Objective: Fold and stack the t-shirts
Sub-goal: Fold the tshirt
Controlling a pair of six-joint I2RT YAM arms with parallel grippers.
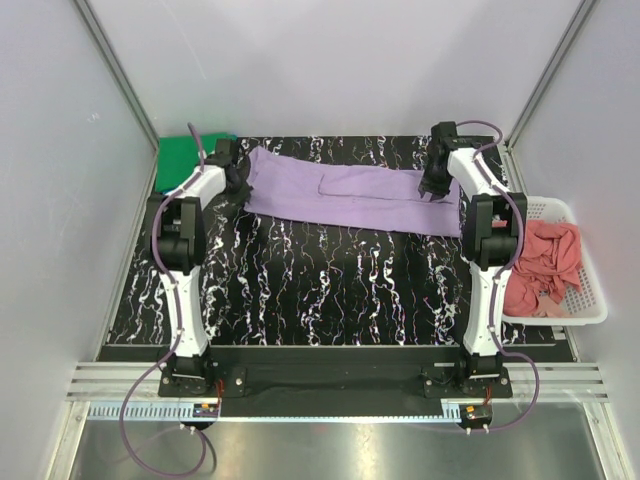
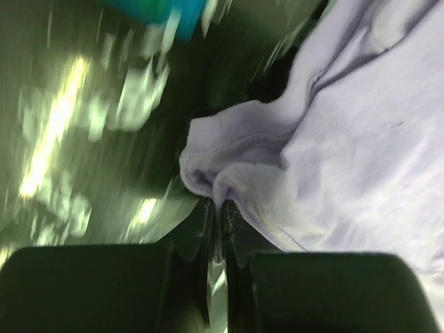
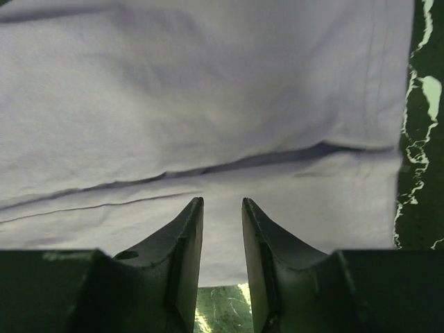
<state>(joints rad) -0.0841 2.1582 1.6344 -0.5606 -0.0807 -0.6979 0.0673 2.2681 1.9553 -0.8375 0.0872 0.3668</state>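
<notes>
A light purple t-shirt (image 1: 350, 195) lies folded into a long band across the back of the table. My left gripper (image 1: 238, 182) is at its left end, shut on a bunched edge of the cloth (image 2: 208, 163); the jaws meet at the fold (image 2: 219, 202). My right gripper (image 1: 432, 186) is over the shirt's right end, its jaws (image 3: 222, 202) a little apart above flat purple cloth (image 3: 208, 90), holding nothing. A bright green t-shirt (image 1: 185, 160) lies at the back left corner. A salmon pink t-shirt (image 1: 545, 265) sits in the basket. The blue t-shirt shows only as an edge under the green one.
The white lattice basket (image 1: 590, 300) stands off the table's right edge. The table is black marble-patterned (image 1: 330, 290). Grey walls and metal frame posts close in the back and sides. The left wrist view is motion-blurred, with a teal-green patch (image 2: 159, 14) at top.
</notes>
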